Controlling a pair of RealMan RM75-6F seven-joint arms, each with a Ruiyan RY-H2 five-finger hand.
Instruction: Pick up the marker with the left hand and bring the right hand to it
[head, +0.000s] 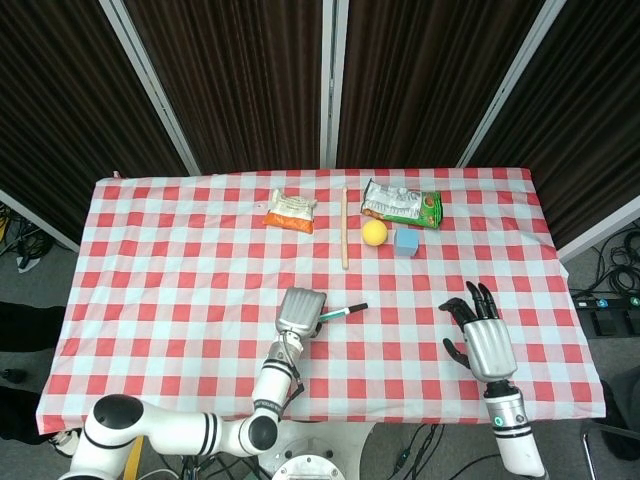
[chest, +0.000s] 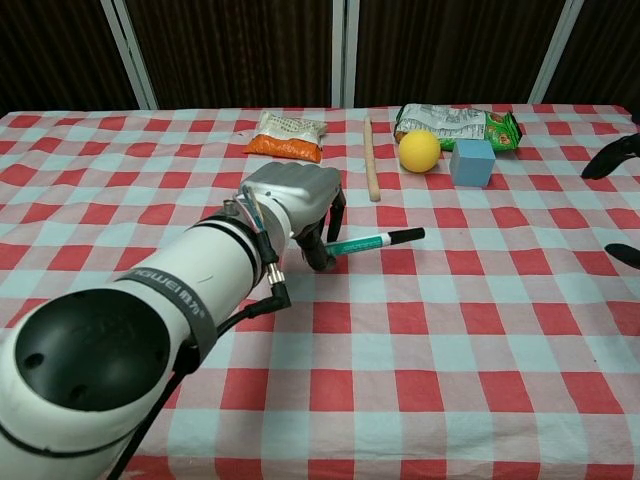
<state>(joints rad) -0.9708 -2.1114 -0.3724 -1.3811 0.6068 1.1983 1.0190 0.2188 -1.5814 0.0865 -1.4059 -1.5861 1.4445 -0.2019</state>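
While the left hand (head: 300, 310) grips the marker (head: 345, 312) by its teal end, the pen sits lifted and tilted, capped black tip raised and pointing toward the robot's right, as the chest view shows it off the cloth. Fingers (chest: 325, 215) curl over the barrel near its left end; most of the length projects free. Long axis runs roughly left–right across the checked tablecloth (head: 180, 260), slightly angled away from the robot at the tip. Pick-up judged done or nearly so. Farther back, untouched: orange snack packet (head: 290, 211), wooden stick (head: 344, 228), yellow ball (head: 374, 232), blue cube (head: 405, 242), green packet (head: 401, 203). Right hand (head: 480, 335) hovers near the table's right side, fingers spread, grasping nothing; only its dark fingertips (chest: 610, 160) enter the chest view at the edge. Marker tip lies to the left of that hand, with a clear stretch of cloth between. Remaining step, by my reading: right hand travels leftward toward the free tip, meeting it along the pen's axis.
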